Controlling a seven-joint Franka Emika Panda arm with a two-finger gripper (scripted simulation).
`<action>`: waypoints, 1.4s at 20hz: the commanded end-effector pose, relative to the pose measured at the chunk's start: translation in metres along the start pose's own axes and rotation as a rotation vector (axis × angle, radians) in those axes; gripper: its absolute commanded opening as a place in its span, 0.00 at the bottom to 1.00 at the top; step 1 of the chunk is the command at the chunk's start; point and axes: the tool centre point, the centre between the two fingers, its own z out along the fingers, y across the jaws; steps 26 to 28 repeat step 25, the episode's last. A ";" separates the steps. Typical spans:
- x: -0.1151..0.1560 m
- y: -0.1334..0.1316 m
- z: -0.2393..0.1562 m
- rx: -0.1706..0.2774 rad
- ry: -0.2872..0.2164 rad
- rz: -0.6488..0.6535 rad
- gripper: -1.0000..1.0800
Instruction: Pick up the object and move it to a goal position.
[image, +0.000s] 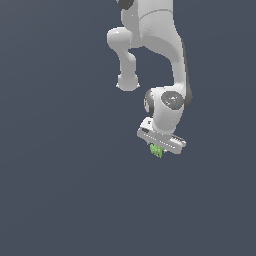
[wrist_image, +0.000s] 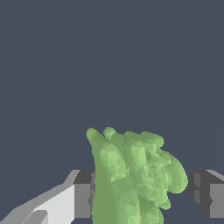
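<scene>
My arm (image: 165, 60) comes in from twelve o'clock in the exterior view, bends through an elbow at about eleven o'clock of centre, and ends in the wrist just right of the middle. Below that sits my white gripper bar (image: 161, 138), tilted so that its end toward the exterior view's right hangs lower. My pincer (image: 156, 151) points toward six o'clock from that bar.

The green lumpy object (image: 156, 150) sits right under the bar, touching its underside, toward the end on the exterior view's left. It is bright green, irregular, and much smaller than the bar itself. In this view my fingers are hidden behind the bar and the piece, so the exterior view alone does not show the grip.

In the wrist view the object (wrist_image: 133, 177) fills the space between my two fingers. One dark grey pad (wrist_image: 83, 199) lies flush against its flank; the other finger (wrist_image: 205, 197) stands close on the opposite flank, with the piece bulging toward it. I read this as my pincer narrowed onto the green piece, holding it.

All around is a plain slate-blue background (image: 60, 175); I cannot tell from it whether the piece touches any surface.
</scene>
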 end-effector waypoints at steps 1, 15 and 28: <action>0.002 -0.021 -0.003 -0.001 0.000 0.001 0.00; 0.011 -0.102 -0.016 -0.001 0.000 0.001 0.00; 0.013 -0.116 -0.018 0.000 -0.001 0.001 0.00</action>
